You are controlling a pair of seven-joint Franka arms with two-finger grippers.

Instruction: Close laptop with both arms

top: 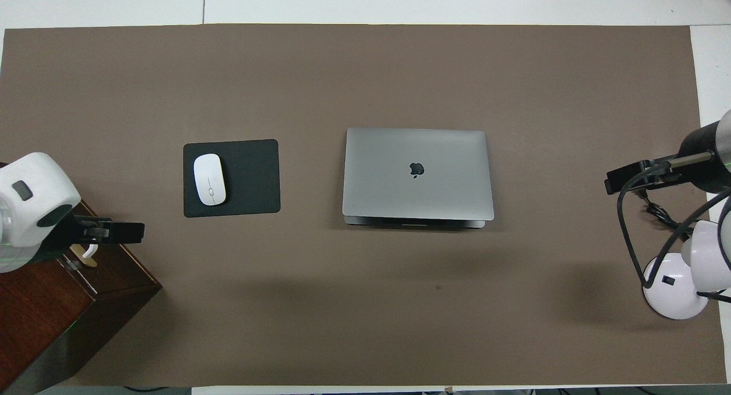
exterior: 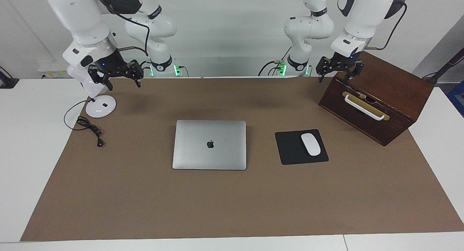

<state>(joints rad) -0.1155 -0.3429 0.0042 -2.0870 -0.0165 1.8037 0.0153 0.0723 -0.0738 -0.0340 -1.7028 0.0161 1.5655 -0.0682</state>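
Laptop (exterior: 209,144) lies partly open mid-mat, both spread-fingered grippers hovering well clear: left gripper (exterior: 339,68) over the wooden box (exterior: 377,102), right gripper (exterior: 115,72) above the mat beside the lamp.

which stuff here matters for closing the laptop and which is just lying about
For the job:
laptop, lid still partly up
left claw, over the wooden box
right claw, over the mat beside the lamp

Lying about:
mouse on mouse pad
wooden box
desk lamp
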